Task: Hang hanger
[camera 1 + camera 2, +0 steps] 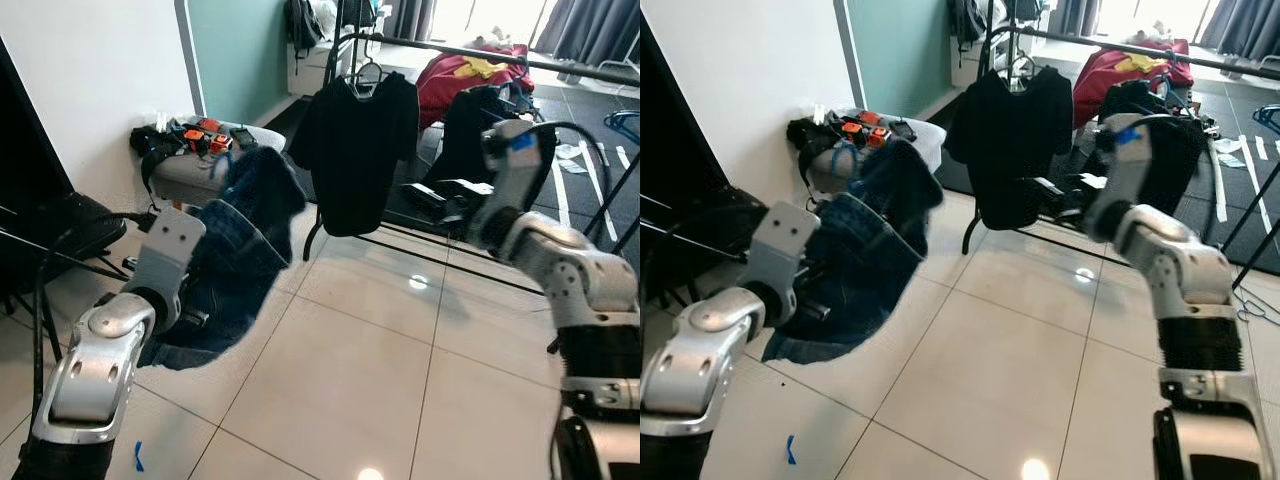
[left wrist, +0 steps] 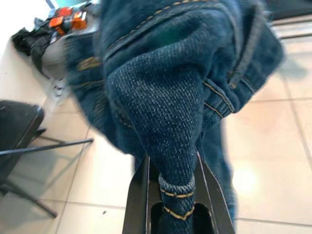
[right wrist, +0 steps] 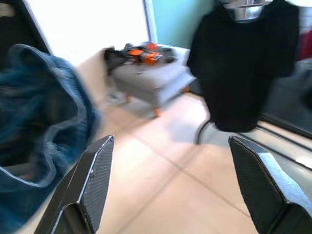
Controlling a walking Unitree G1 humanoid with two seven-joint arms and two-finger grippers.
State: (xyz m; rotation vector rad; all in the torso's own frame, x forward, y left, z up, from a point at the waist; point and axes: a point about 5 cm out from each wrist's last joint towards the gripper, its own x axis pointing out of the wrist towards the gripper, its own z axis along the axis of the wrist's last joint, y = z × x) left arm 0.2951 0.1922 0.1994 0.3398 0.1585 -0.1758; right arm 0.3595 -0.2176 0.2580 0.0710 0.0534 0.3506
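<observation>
Between my left gripper's [image 2: 171, 195] black fingers a bunched fold of blue jeans [image 1: 235, 255] is clamped; the garment droops from the fingers, well apart from the clothes rail [image 1: 500, 55]. My right gripper [image 3: 170, 185] is spread wide and empty, facing the black T-shirt [image 1: 357, 150] that hangs on the rail. I cannot make out a hanger inside the jeans. Risk, as I judge it: the pinch holds cloth only, so the denim could slide free mid-swing or snag the T-shirt.

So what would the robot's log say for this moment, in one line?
left gripper: shut on denim garment, held up | right gripper: open, empty | black shirt: hanging on rack
</observation>
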